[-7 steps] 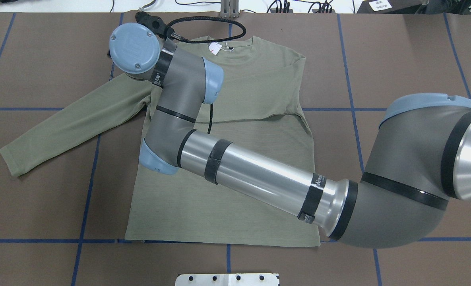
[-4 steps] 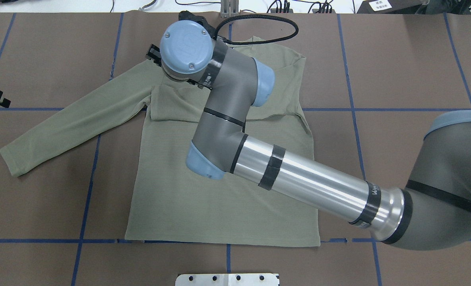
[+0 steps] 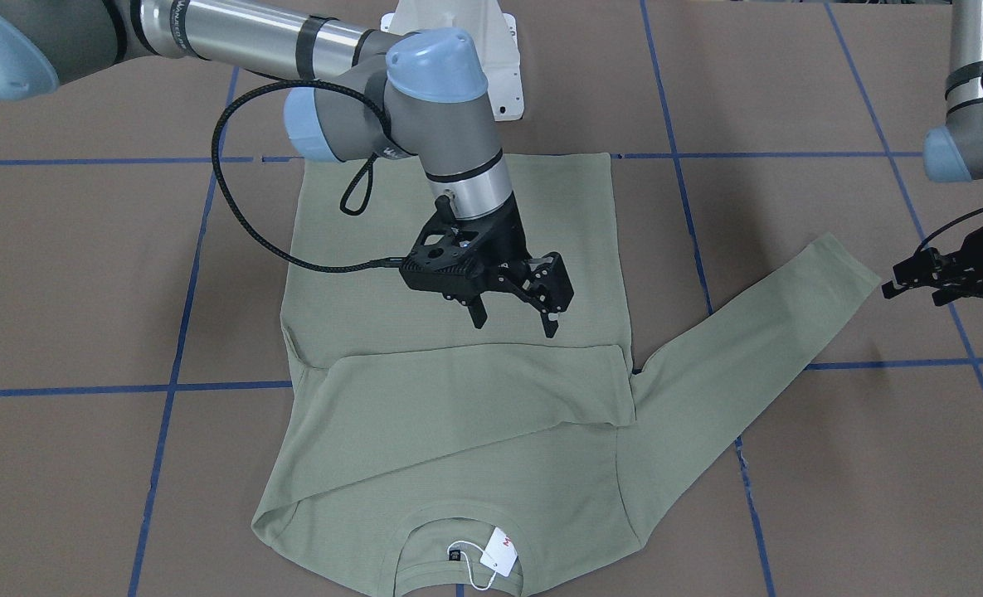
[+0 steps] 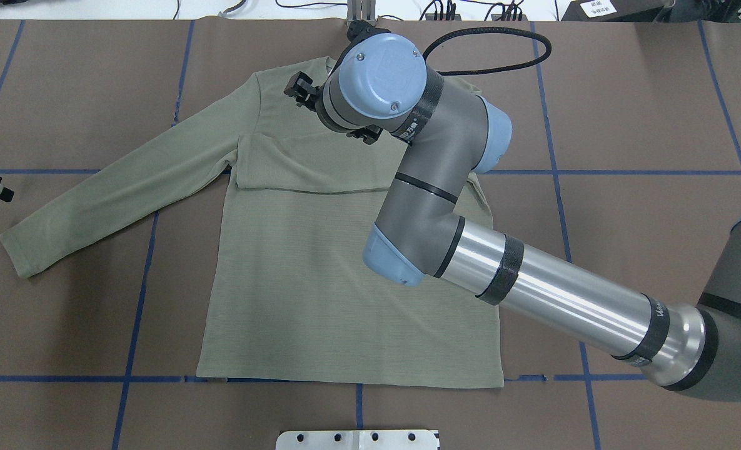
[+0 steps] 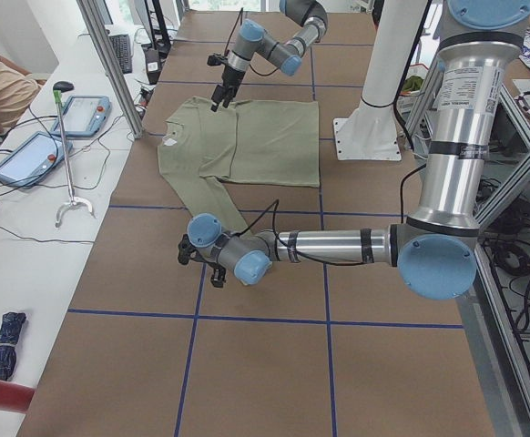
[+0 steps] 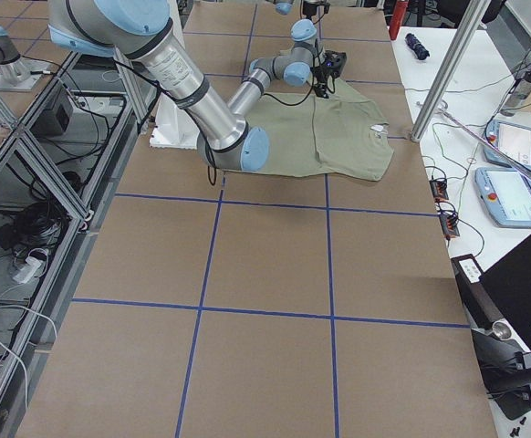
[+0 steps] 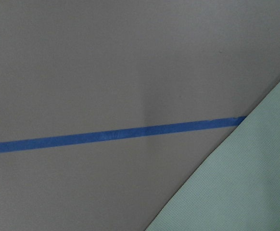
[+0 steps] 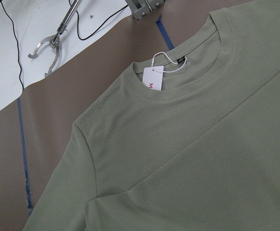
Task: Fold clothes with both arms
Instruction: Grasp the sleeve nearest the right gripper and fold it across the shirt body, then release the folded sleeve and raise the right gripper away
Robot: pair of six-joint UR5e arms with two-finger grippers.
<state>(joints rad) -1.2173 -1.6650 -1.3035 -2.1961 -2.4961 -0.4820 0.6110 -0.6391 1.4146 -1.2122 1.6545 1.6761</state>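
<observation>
Sage-green shirt (image 4: 320, 281) lies flat mid-table, brown paper (image 4: 626, 94) all around, one sleeve (image 3: 748, 332) outstretched. Right gripper (image 3: 513, 322) hovers over it, jaws wide, empty; left gripper (image 3: 922, 278) (partly cut off) sits beside the cuff (image 3: 839, 257), nearly wide open.

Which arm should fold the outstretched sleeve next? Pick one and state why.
Left. The left gripper hovers just beside the cuff of the outstretched sleeve. The right gripper, fingers open, hangs over the middle of the shirt, farther from that cuff.
</observation>
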